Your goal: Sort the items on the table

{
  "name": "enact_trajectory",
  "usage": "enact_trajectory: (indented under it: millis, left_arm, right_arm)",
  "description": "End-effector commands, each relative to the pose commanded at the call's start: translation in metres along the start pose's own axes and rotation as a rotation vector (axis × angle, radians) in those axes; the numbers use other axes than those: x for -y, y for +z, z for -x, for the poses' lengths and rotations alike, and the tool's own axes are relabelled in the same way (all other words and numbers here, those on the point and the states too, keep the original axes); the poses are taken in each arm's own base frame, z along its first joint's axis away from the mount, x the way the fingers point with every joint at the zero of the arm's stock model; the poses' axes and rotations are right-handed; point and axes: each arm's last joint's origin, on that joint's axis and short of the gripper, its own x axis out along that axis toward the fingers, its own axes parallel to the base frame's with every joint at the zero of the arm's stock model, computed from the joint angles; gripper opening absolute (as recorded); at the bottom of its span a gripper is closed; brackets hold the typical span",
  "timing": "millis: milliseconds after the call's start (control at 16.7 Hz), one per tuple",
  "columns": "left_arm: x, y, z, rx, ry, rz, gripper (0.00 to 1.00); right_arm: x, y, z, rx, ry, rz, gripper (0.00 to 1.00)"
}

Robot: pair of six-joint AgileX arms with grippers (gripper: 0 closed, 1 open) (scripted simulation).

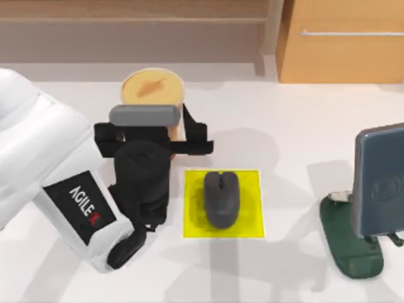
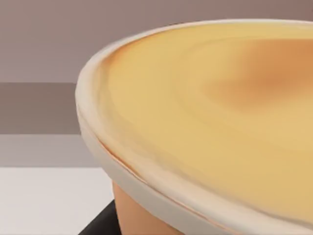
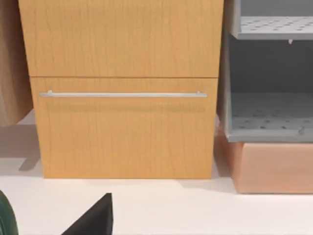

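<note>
Both left fingers (image 1: 189, 129) clasp the cup (image 1: 153, 88).

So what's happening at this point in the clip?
The left arm's gripper is at the orange drink cup near the back of the white table, its fingers on either side of the cup body. The mouse sits on the yellow square, and a dark green item lies on the table at the right. A wooden cabinet stands behind.
</note>
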Motion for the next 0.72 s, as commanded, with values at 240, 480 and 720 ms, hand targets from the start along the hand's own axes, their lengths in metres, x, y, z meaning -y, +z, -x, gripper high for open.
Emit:
enact_trajectory:
  millis: [240,480,720]
  left_arm:
    - [0.0000,0.0000,0.0000,0.000,0.000,0.000,0.25]
    - [0.0000,0.0000,0.0000,0.000,0.000,0.000,0.00]
    - [0.0000,0.0000,0.0000,0.000,0.000,0.000,0.00]
  right_arm:
    - [0.0000,0.0000,0.0000,0.000,0.000,0.000,1.00]
    - [0.0000,0.0000,0.0000,0.000,0.000,0.000,1.00]
    - [0.0000,0.0000,0.0000,0.000,0.000,0.000,1.00]
